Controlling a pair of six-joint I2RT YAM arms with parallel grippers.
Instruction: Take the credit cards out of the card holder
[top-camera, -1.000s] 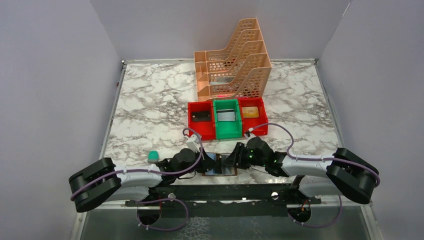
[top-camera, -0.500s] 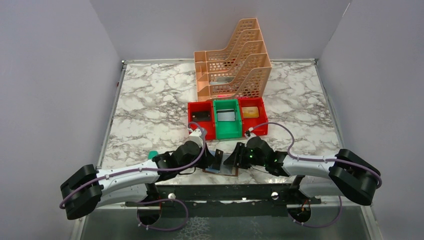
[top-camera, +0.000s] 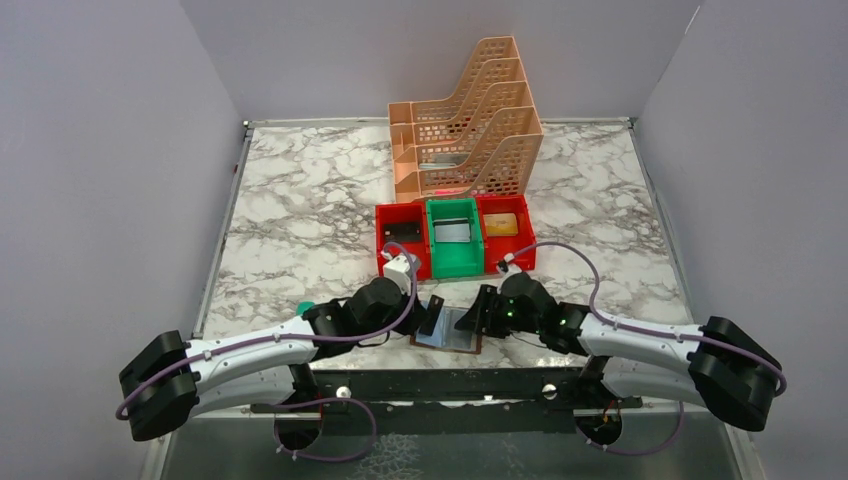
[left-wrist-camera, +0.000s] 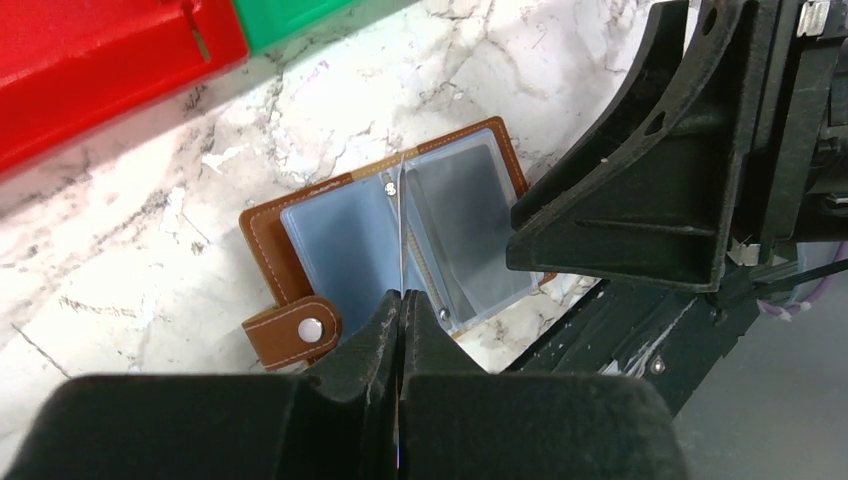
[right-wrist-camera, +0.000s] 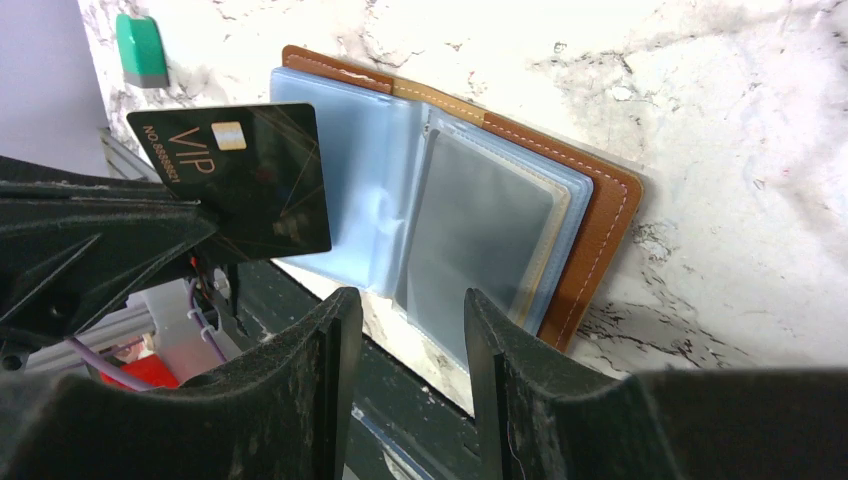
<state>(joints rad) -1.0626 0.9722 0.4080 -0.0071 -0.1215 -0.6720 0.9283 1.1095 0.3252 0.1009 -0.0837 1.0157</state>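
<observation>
Left gripper (left-wrist-camera: 400, 300): clamped on the black card (right-wrist-camera: 240, 180), which was held on edge, clear of its pocket.
Right gripper (right-wrist-camera: 412, 310): jaws half apart, nothing between them.
Card holder (left-wrist-camera: 270, 240): laid open on the table (top-camera: 300, 200) beneath both grippers. A grey card (right-wrist-camera: 480, 240) was seen in its right pocket.
Care: the holder was judged best pinned flat before that card was drawn.

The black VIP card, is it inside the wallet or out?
Out. The left gripper pinches the black card by one edge, its whole face showing, apart from the open card holder pockets.
</observation>
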